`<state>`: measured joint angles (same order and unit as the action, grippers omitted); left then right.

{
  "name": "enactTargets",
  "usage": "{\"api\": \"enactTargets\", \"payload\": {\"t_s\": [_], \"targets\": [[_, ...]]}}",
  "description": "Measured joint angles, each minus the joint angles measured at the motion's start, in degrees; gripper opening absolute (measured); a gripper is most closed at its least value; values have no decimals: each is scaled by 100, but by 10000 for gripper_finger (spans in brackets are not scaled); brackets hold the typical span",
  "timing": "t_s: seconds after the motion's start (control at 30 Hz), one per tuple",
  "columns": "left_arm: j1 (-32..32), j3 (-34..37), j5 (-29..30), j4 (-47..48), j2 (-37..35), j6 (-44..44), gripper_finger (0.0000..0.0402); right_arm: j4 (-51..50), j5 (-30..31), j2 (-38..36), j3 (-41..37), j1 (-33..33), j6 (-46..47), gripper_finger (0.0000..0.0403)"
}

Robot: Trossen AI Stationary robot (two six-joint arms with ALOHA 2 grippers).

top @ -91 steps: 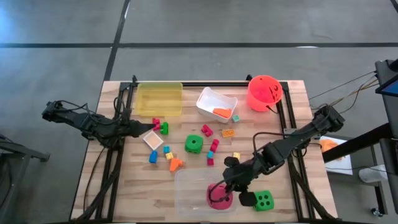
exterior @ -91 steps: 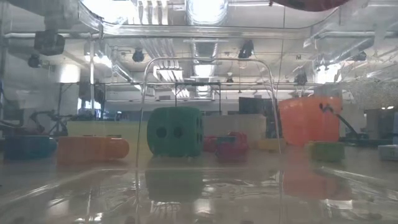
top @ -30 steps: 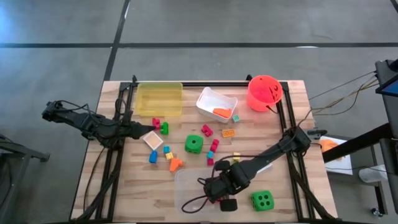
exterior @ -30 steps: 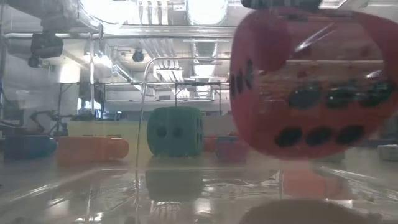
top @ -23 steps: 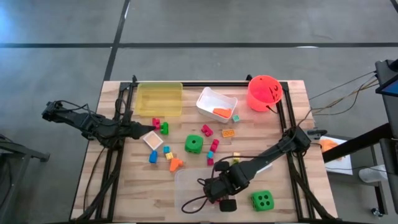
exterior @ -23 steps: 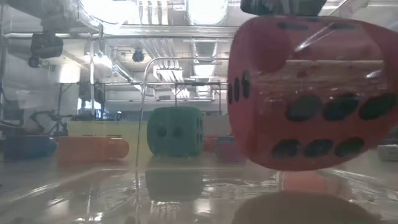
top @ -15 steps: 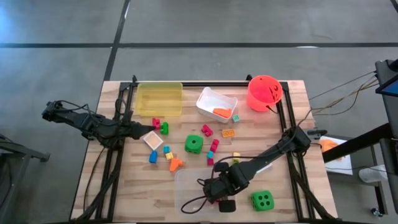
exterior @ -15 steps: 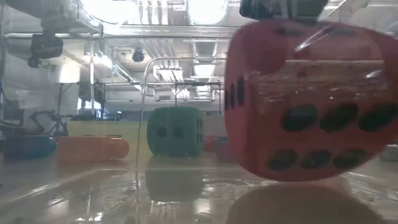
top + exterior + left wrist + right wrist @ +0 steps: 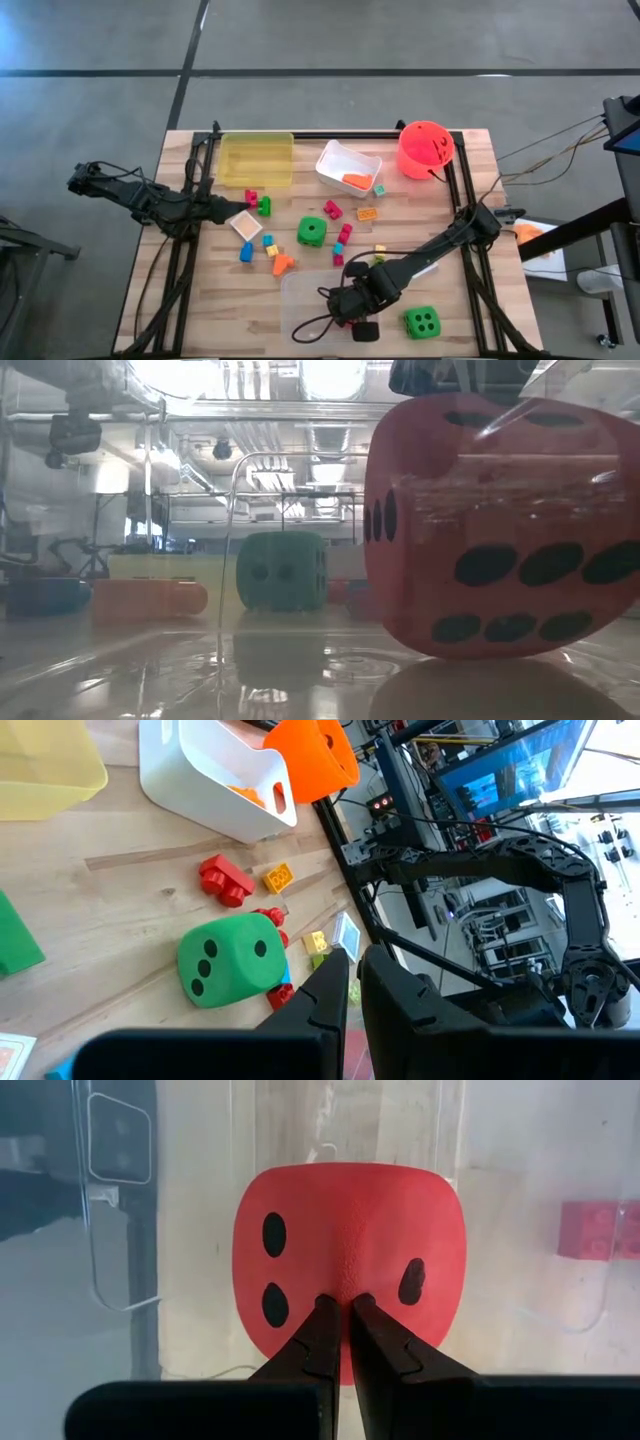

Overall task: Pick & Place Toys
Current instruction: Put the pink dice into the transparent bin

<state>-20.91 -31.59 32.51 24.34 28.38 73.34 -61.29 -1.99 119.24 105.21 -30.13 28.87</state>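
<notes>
My right gripper (image 9: pixel 340 1302) is shut on a pink die with black dots (image 9: pixel 350 1265), inside the clear tub (image 9: pixel 305 290) at the table's near middle. The low view shows this die (image 9: pixel 500 530) large at the right. The right gripper (image 9: pixel 350 308) covers it in the high view. One green die (image 9: pixel 311 232) sits on the table's middle and another (image 9: pixel 422 322) at the near right. Small bright blocks (image 9: pixel 265 245) lie scattered between them. My left gripper (image 9: pixel 226 208) is shut and holds nothing, at the table's left. My right gripper pinches the middle of the pink die's upper face (image 9: pixel 340 1285) between its two fingertips. The fingers come from above, pointing down, and the soft face is drawn in at them. The die hangs slightly tilted inside the clear tub, its underside (image 9: pixel 490 650) down at the tub's floor; whether it rests there I cannot tell.
A yellow tub (image 9: pixel 256 158), a white tub (image 9: pixel 348 166) and an orange bucket (image 9: pixel 425 148) stand along the far edge. A beige tile (image 9: pixel 246 226) lies near the left gripper. The clear tub's wall (image 9: pixel 235 540) rises around the pink die.
My right gripper has gone down a long way with the pink die. The die has sunk inside the clear tub until its underside is at the tub's floor, and it has tipped slightly. The gripper has stayed shut on it.
</notes>
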Motion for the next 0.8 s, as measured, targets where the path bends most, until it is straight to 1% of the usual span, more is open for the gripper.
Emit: {"api": "enactTargets", "payload": {"t_s": [0.33,0.43,0.53,0.8], "targets": [[0,0,0,2,0,0,28,41,-155,11,0,0,187,9],[0,0,0,2,0,1,28,41,-167,13,0,0,268,18],[0,0,0,2,0,2,28,43,-169,13,0,0,268,51],[0,0,0,2,0,2,28,45,-167,22,0,0,271,162]]}}
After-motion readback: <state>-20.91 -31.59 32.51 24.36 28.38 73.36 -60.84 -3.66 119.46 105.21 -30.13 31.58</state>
